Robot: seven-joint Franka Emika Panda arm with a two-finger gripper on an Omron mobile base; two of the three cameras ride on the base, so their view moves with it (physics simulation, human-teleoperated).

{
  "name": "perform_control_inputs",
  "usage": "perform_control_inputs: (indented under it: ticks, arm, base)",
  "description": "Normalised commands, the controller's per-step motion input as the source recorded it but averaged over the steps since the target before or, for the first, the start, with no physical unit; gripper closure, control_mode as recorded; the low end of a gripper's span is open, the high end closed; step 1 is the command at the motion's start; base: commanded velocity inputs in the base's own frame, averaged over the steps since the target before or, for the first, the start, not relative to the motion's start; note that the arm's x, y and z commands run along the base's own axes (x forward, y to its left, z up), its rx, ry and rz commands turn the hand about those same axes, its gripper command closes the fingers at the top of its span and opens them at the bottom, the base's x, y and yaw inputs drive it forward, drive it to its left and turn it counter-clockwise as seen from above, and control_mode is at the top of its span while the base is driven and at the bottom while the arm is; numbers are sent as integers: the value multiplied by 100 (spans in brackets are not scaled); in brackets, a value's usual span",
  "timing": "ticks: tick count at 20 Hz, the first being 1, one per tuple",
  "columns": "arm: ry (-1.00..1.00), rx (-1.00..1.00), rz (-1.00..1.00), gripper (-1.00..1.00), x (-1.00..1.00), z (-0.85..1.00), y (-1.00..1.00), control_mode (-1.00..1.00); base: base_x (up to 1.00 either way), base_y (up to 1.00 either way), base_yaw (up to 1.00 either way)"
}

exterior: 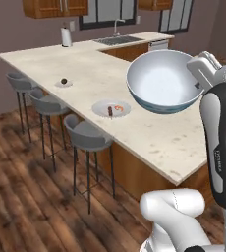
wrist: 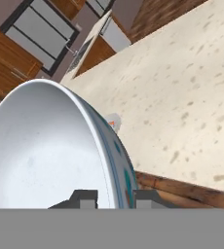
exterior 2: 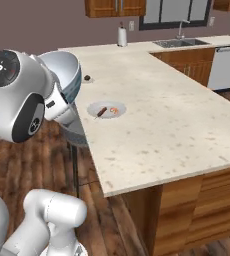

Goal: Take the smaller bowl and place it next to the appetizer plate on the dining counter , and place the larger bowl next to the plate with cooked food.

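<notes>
The gripper [wrist: 109,197] pinches the rim of the large bowl [wrist: 46,151]: in the hand view one dark finger tip sits inside the wall and the other outside it, with the blue-patterned rim running between them. The bowl is white inside, blue-grey outside, and is carried in the air, tilted so its opening faces partly sideways.

In the left base view the large bowl [exterior: 161,81] hangs above the dining counter [exterior: 85,74], over its near half, with the gripper [exterior: 199,74] at its right edge. In the right base view the large bowl [exterior 2: 67,75] sits at the counter's left edge, partly behind the arm's joint.

Below and to the left of the bowl in the left base view lies a white plate with cooked food [exterior: 111,109], holding what looks like a sausage and something orange, though it is too small to be sure. Farther along the counter is a smaller appetizer plate [exterior: 63,82] with a dark morsel on it. Bar stools [exterior: 88,135] line the counter's outer side. A paper towel roll [exterior: 66,37] and a sink [exterior: 119,39] stand at the far end.
</notes>
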Motion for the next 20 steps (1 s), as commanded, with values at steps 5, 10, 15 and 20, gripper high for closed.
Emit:
perform_control_inputs:
  ticks: [5,10,15,20]
  arm:
    - [0,0,0,100,0,0,0,100]
    - [0,0,0,100,0,0,0,100]
    - [0,0,0,100,0,0,0,100]
    - [0,0,0,100,0,0,0,100]
  base:
    - [42,98,-48]
    - [36,80,-50]
    - [38,80,-50]
    - [37,92,-50]
